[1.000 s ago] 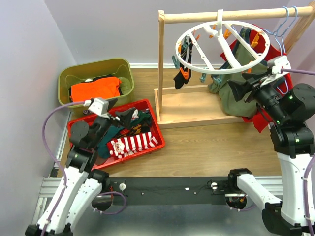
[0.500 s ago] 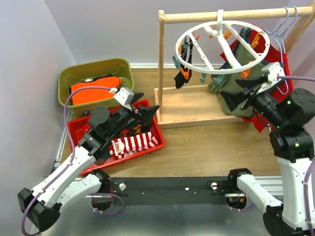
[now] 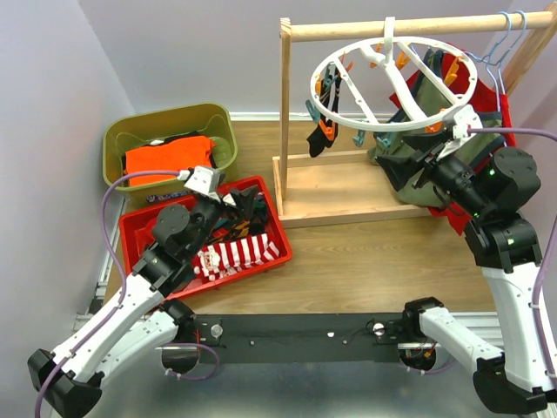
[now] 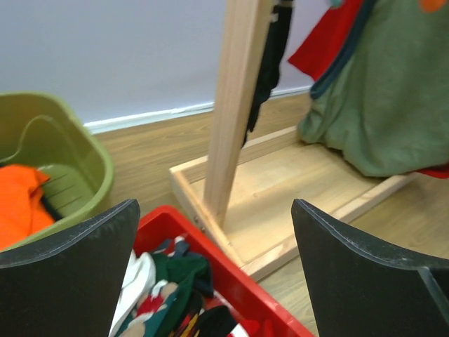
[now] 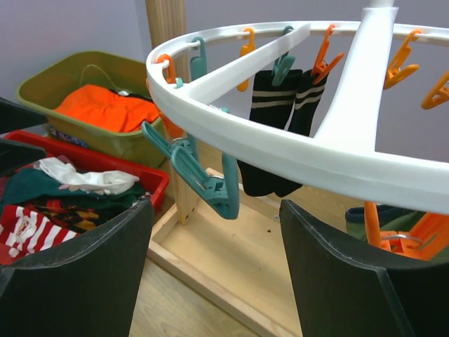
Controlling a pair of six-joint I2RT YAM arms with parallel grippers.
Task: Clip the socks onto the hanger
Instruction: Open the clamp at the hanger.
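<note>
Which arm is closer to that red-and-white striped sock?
Left. Its end effector hovers just beyond the striped sock; the right end effector is far off, beneath the hanger.

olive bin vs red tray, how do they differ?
The olive bin is deeper with tall walls; the red tray is shallow. The bin holds a folded orange garment; the tray holds a pile of socks. Both sit left of the wooden rack.
</note>
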